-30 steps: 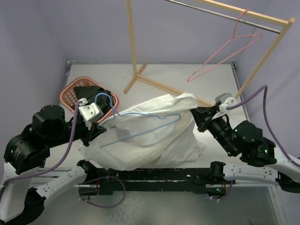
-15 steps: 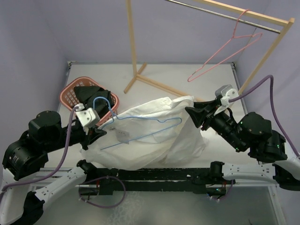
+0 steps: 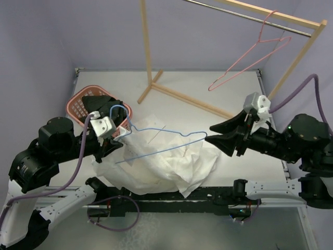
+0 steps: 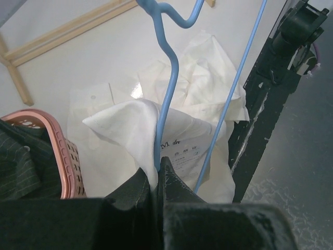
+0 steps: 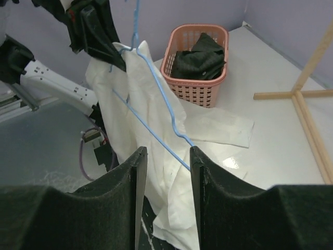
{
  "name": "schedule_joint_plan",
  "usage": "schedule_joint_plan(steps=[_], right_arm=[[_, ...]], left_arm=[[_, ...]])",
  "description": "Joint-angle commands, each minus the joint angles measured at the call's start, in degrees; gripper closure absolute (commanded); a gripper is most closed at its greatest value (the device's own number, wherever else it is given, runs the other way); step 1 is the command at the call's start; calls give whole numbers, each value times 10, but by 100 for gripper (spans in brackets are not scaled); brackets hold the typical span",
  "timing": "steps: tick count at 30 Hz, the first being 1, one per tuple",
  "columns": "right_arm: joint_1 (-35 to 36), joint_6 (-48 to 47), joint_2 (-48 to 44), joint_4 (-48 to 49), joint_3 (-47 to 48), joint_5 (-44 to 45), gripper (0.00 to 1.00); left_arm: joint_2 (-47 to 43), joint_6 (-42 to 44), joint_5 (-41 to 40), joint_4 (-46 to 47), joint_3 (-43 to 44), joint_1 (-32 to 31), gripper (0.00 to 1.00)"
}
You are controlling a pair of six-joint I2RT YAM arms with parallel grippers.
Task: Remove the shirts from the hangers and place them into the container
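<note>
Looking down on a smooth, pale table (image 3: 218, 86), flat and rectangular. Finding a tall rack (image 3: 146, 47) of square light-wood bars rising from its far half, a metal rail crossing the top. Seeing a big white shirt (image 3: 171, 166) slumping in soft, crumpled folds on the near side of the table, just beside the basket and not in it, one fold hanging up at the hanger's left shoulder. Noting a small salmon plastic basket (image 5: 195, 86), lattice-walled with a rounded rim, sitting at the table's left edge and holding a dark pinstriped shirt (image 5: 200, 57) bunched inside. Pinching with the left gripper (image 4: 157, 174), black fingers pressed together on the left shoulder of a thin blue wire hanger (image 4: 167, 99) along with that fold of white cloth, holding the triangular frame above the heap. Gripping nothing with the right gripper (image 3: 214, 137), its fingers spreading apart just beside the blue hanger's right tip. Spotting a thin pink wire hanger (image 3: 250, 63), triangular too, hooking over the rail at top right.
</note>
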Motion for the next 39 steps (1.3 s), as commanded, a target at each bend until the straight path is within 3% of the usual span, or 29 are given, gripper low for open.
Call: schedule_joint_plan(steps=[1,13,20,24,32,39], right_arm=[[-1,-13,93,-71,34,-90,60],[-1,-88,211,-117,135,-80,56],[-2,-87,210,-121,158,-66,56],[-2,-93,204,-129,166,-59,55],[-3,-107,214,-142,184,-86,47],[-7,-105,223,-141,180,-138,49]], left_arm=[[16,12,36,63,5,2,100],[10,17,46,62,0,3,100],[2,20,34,51,-17,3,100],[-18,21,67,58,-34,3,100],[-61,24,114,78,-37,3,100],[-58,26,100,71,-35,2,100]])
